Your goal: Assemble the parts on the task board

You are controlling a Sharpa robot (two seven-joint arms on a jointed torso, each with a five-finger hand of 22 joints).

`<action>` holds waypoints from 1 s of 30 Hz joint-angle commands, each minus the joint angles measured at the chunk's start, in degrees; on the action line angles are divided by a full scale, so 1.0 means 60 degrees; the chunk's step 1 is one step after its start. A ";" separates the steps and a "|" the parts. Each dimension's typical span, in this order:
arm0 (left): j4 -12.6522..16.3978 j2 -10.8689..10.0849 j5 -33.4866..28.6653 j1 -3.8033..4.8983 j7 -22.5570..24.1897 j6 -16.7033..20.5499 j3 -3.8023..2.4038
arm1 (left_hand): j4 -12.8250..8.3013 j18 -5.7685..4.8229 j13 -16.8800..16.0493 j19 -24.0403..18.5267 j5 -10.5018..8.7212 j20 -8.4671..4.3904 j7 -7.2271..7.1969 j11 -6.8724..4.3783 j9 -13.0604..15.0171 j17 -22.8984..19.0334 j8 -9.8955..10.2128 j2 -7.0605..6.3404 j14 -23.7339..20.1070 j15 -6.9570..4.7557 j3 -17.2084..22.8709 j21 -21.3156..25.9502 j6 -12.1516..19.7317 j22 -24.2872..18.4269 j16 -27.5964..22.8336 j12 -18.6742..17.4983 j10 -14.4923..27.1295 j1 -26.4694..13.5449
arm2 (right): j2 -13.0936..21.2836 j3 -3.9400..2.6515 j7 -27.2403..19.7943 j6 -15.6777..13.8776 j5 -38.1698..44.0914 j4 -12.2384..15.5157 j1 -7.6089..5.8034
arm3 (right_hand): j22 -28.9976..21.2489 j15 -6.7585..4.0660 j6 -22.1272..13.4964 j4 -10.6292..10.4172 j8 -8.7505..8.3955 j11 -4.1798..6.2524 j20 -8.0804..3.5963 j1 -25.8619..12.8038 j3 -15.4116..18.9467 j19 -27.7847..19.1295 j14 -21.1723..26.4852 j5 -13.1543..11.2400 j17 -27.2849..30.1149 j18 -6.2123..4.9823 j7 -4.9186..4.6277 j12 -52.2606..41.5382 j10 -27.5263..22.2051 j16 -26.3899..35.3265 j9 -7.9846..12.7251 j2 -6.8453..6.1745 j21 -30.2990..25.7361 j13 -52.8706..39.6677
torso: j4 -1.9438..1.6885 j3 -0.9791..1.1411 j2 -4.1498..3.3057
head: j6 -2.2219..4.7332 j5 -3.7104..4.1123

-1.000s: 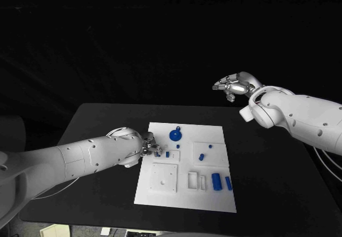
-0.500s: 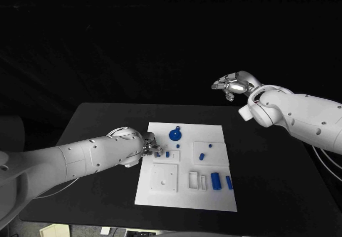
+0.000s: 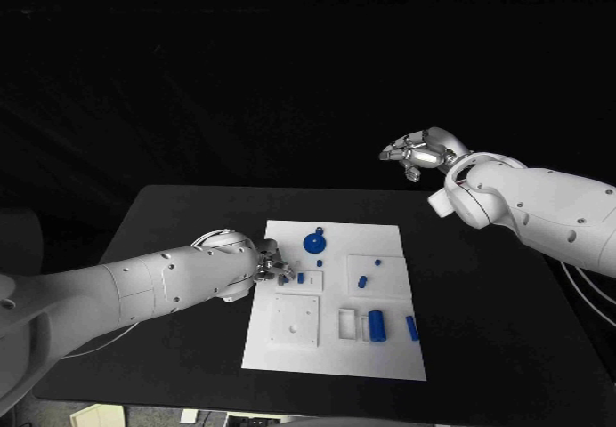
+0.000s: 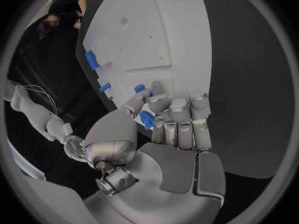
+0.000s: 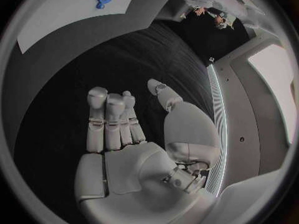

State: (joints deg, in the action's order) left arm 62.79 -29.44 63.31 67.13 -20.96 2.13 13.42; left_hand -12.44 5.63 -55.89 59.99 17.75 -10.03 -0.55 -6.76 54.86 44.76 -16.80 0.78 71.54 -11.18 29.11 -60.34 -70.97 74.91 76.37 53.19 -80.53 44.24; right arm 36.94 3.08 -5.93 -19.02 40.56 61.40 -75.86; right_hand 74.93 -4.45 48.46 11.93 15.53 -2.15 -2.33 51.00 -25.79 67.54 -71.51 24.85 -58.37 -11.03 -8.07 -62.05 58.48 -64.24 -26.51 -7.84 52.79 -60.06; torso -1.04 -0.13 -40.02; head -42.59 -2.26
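While still pinching the small blue part (image 4: 146,119) between thumb and fingers of the left hand (image 3: 266,264), at the left edge of the task board (image 3: 385,240), shows no insertion yet. Finds the blue block (image 3: 376,326) now closer to the white frame it lay beside, not seated. Keeps the right hand (image 3: 417,153) raised beyond the table, loosely spread and empty. Cannot tell the pinched part's long axis for certain; seems aimed at the board.

task board (image 3: 336,313): matt white plastic | parts (image 3: 314,242): smooth blue plastic | table (image 3: 180,231): matt black
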 commanded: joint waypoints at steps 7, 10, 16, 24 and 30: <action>-0.0053 -0.0058 -0.0043 -0.0062 -0.0016 0.0220 0.0029 | 0.0506 -0.0163 0.0065 -0.0180 -0.0711 -0.0752 0.0038 0.0059 0.0003 -0.0076 0.0121 -0.0573 -0.0118 -0.0051 -0.0040 0.0121 0.0170 0.0114 -0.0097 -0.0153 0.0120 -0.0367 | 0.0014 -0.0004 -0.0050 0.0126 0.0026 0.0007 0.0001 | 0.0070 0.0027 0.0029 0.0027 -0.0057 0.0020 -0.0071 -0.0058 -0.0024 -0.0026 -0.0006 0.0052 0.0014 -0.0662 -0.0081 -0.0029 -0.0057 0.0019 0.0013 0.0000 -0.0050 0.0009 | 0.0001 -0.0004 0.0005 | 0.0013 0.0025; -0.0030 -0.0114 -0.0246 -0.0062 0.0007 0.0420 0.0027 | 0.0808 -0.0190 0.0174 -0.0483 -0.1071 -0.0697 0.0164 0.0208 -0.0012 -0.0211 0.0304 -0.0963 -0.0466 0.0018 -0.0027 0.0364 0.0575 0.0052 -0.0376 -0.0430 0.0518 -0.0655 | 0.0018 -0.0004 -0.0051 0.0124 0.0026 0.0004 0.0001 | 0.0070 0.0028 0.0029 0.0027 -0.0057 0.0020 -0.0070 -0.0060 -0.0023 -0.0026 -0.0006 0.0051 0.0014 -0.0662 -0.0081 -0.0030 -0.0058 0.0020 0.0013 0.0000 -0.0051 0.0010 | -0.0005 -0.0005 0.0004 | 0.0024 0.0036; -0.0034 -0.0188 -0.0491 -0.0062 0.0021 0.0810 0.0025 | 0.1401 -0.0330 0.0486 -0.1053 -0.1324 -0.0544 0.0676 0.0648 -0.0244 -0.0470 0.0929 -0.1857 -0.1142 0.0421 0.0396 0.0863 0.2025 -0.0062 -0.0785 -0.0897 0.1188 -0.0796 | 0.0016 -0.0004 -0.0052 0.0127 0.0026 -0.0004 0.0001 | 0.0071 0.0028 0.0027 0.0025 -0.0058 0.0019 -0.0070 -0.0062 -0.0023 -0.0026 -0.0005 0.0052 0.0015 -0.0662 -0.0082 -0.0030 -0.0059 0.0020 0.0014 0.0000 -0.0052 0.0012 | -0.0006 -0.0004 0.0011 | 0.0034 0.0042; 0.0059 -0.0370 -0.0928 -0.0059 0.0207 0.1189 0.0021 | 0.1912 -0.0378 0.0599 -0.1107 -0.1594 -0.0523 0.0750 0.0717 -0.0339 -0.0550 0.0841 -0.2332 -0.1250 0.0482 0.0673 0.0924 0.2294 -0.0021 -0.0767 -0.0884 0.1301 -0.0654 | 0.0023 -0.0004 -0.0056 0.0127 0.0027 -0.0016 0.0009 | 0.0072 0.0028 0.0027 0.0024 -0.0059 0.0019 -0.0070 -0.0064 -0.0023 -0.0027 -0.0004 0.0052 0.0015 -0.0662 -0.0082 -0.0031 -0.0060 0.0020 0.0014 0.0000 -0.0054 0.0014 | -0.0010 -0.0006 0.0011 | 0.0057 0.0063; 0.0275 -0.0624 -0.1513 -0.0036 0.0745 0.1770 0.0013 | 0.2153 -0.0479 0.0888 -0.1503 -0.1623 -0.0408 0.0852 0.0831 -0.0366 -0.0800 0.0715 -0.2491 -0.1678 0.0637 0.0731 0.1280 0.2509 -0.0105 -0.1153 -0.1256 0.1762 -0.0453 | 0.0043 -0.0004 -0.0054 0.0123 0.0027 -0.0013 0.0010 | 0.0073 0.0029 0.0026 0.0023 -0.0059 0.0019 -0.0069 -0.0064 -0.0024 -0.0026 -0.0004 0.0053 0.0015 -0.0662 -0.0082 -0.0032 -0.0061 0.0020 0.0015 0.0002 -0.0055 0.0015 | -0.0011 0.0000 0.0008 | 0.0092 0.0086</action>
State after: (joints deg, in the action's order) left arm 64.08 -33.15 57.93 66.82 -19.55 9.14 13.55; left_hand 0.22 3.52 -50.80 51.42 8.16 -7.16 4.63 -1.82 52.65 40.19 -12.34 -14.19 62.07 -7.48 33.49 -53.03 -56.17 74.43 69.90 46.06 -70.46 41.16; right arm 37.17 3.08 -5.92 -19.01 40.56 61.30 -75.83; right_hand 74.93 -4.45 48.54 11.93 15.53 -2.15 -2.45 51.00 -25.79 67.38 -71.51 24.85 -58.37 -11.03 -8.00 -62.05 58.48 -64.24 -26.52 -7.84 52.79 -60.06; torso -1.09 -0.15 -39.97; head -42.09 -1.77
